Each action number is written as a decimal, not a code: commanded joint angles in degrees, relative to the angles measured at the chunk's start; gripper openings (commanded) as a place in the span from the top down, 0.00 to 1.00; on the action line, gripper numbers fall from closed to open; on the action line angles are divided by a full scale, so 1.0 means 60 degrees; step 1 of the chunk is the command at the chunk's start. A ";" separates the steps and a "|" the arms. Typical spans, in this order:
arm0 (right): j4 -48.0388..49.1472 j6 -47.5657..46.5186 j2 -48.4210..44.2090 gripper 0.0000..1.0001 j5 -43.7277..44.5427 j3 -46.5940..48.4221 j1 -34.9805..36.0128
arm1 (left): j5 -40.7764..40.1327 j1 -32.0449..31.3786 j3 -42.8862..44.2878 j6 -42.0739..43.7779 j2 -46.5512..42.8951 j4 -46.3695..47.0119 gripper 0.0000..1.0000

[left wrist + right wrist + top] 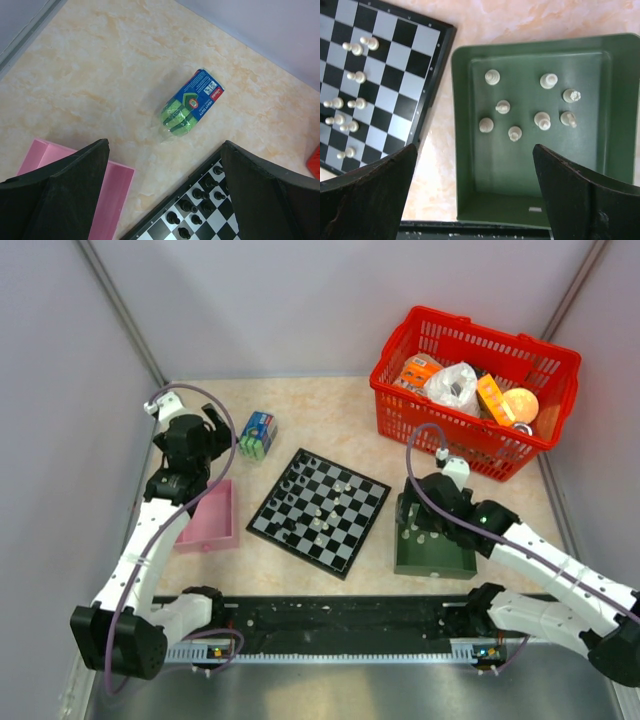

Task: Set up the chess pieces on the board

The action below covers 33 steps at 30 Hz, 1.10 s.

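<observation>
We see a red basket in the table's far right corner. The board lies mid-table with chess pieces on it. Eight pale ones sit in the green tray just beside its right edge. Our left gripper and right gripper gape wide, holding nothing.

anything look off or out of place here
The board sits askew, rotated at an angle in the top view. Eight pale pieces stand in the green tray, off the board.
</observation>
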 commanded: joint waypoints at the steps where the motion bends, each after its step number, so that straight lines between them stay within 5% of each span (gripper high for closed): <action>1: 0.1220 -0.0568 0.0494 0.01 -0.0729 -0.0053 -0.0639 | 0.0053 0.0075 0.0049 -0.0029 -0.0306 0.0520 0.01; 23: 0.4078 -0.1857 0.2794 0.01 -0.1520 -0.0639 -0.2280 | -0.0153 0.0192 -0.0156 0.0162 -0.0614 0.0373 0.01; 24: 0.4210 -0.1886 -0.0062 0.01 -0.1520 -0.0639 -0.2338 | -0.0152 0.0192 -0.0171 0.0147 -0.0628 0.0373 0.01; 25: 0.4298 -0.1930 0.2853 0.01 -0.1578 -0.0639 -0.2382 | -0.0138 0.0207 -0.0171 0.0147 -0.0629 0.0373 0.01; 33: 0.4694 -0.2384 0.3439 0.01 -0.1681 -0.0419 -0.2646 | -0.0138 0.0251 -0.0186 0.0147 -0.0658 0.0358 0.01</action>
